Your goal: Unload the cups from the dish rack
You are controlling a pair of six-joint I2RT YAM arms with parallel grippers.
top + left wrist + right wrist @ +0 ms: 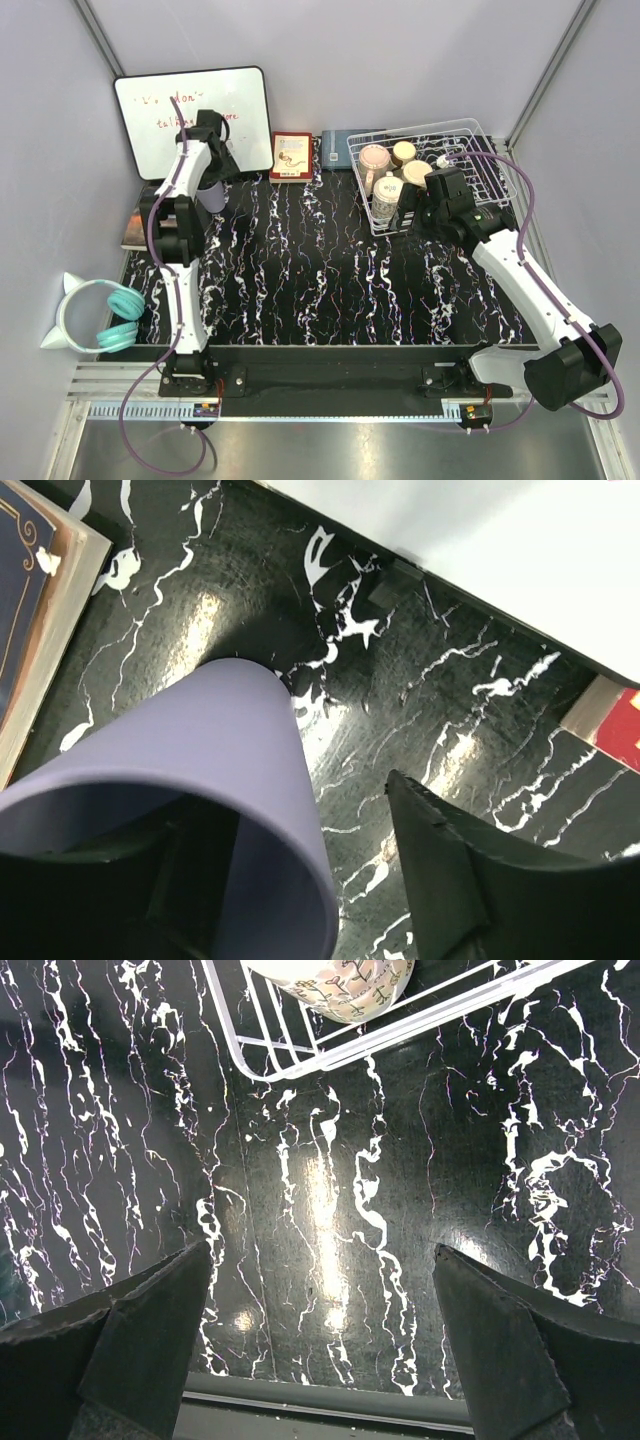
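Observation:
The white wire dish rack stands at the back right and holds a pink cup and three cream cups. A lavender cup sits on the black table below the whiteboard. My left gripper is open: in the left wrist view one finger is inside the lavender cup, and the other finger stands clear of its wall. My right gripper is open and empty over the table, just in front of the rack's corner, where a patterned cream cup shows.
A whiteboard leans at the back left, with a red book and a blue box beside it. A book lies at the left edge, close to the lavender cup. Teal headphones lie at the front left.

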